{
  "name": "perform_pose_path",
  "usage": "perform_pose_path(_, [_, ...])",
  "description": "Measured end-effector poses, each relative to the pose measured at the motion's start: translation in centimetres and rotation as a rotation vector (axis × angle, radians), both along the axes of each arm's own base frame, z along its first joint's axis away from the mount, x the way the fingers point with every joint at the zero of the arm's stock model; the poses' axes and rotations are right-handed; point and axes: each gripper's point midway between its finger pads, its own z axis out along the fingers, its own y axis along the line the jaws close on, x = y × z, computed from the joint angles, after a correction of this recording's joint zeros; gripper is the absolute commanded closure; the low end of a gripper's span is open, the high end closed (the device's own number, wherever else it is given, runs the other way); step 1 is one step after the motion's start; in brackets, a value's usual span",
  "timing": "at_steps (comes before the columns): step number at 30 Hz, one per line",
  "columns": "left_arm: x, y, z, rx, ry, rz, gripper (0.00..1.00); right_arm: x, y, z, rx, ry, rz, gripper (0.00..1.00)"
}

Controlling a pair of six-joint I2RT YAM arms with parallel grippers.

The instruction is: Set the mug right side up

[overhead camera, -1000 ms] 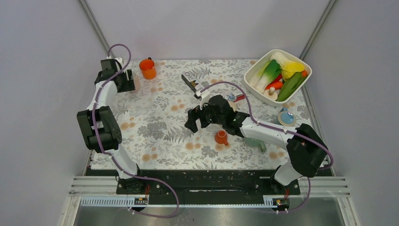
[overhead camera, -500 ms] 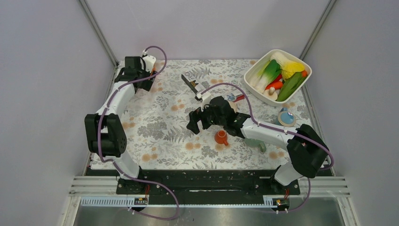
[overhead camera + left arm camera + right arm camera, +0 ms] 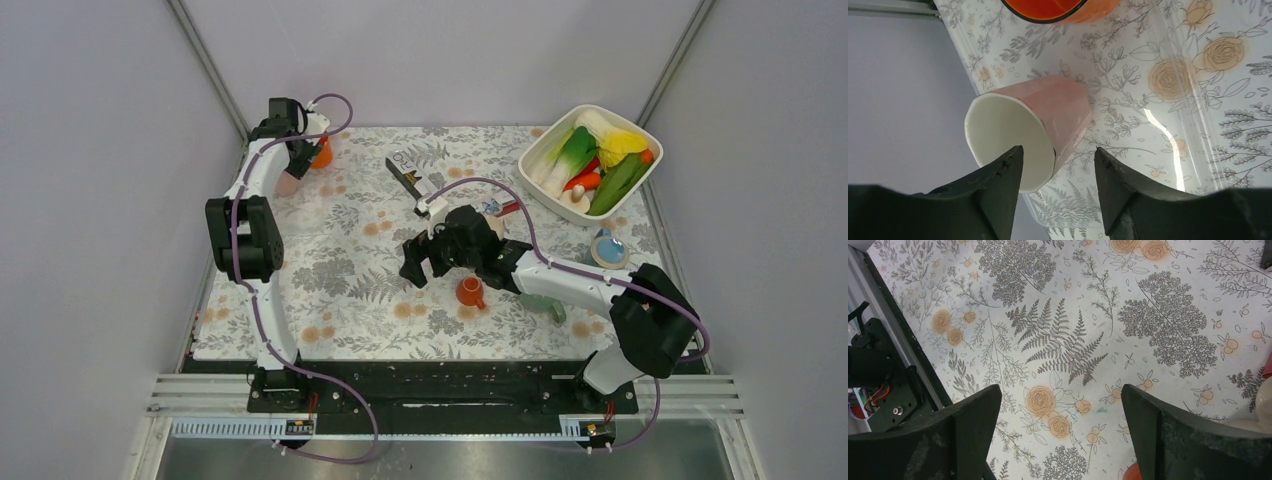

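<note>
The pale pink ceramic mug with a white inside (image 3: 1058, 107) stood upright at the flowered desk's (image 3: 1228, 150) far left, beside an orange cup (image 3: 1058, 7). The left gripper (image 3: 1057, 156) had its jaws partly open astride the rim, not yet gripping it. The right gripper (image 3: 1060, 390) hung wide open and empty. The mug was probably light, stiff, slick and breakable, and best pinched across the rim wall. No writing was legible.

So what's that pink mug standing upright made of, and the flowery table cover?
Pink mug: likely glazed ceramic, faceted pink sides, smooth white inside. Table cover: printed sheet, apparently glossy plastic, given the bright glare streak.
</note>
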Motion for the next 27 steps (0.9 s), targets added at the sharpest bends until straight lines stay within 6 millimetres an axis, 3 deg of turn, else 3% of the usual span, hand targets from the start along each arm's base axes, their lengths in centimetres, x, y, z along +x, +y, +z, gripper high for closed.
perform_pose_path(5, [-0.3,1.2,-1.4,-0.007,0.051,0.02,0.58,0.0,-0.1,-0.1,-0.008,-0.001,0.003,0.01])
perform_pose_path(14, [-0.8,1.3,-2.7,-0.056,0.111,-0.021,0.98,0.1,-0.1,0.0,-0.008,-0.004,0.002,0.01])
perform_pose_path(21, [0.4,2.2,-2.7,-0.121,0.119,-0.059,1.0,0.1,-0.1,0.1,-0.013,0.002,0.001,0.01])
perform_pose_path(27, [3.8,3.4,-2.0,-0.18,0.065,-0.141,1.0,0.5,0.3,-0.2,-0.028,0.016,0.001,0.0])
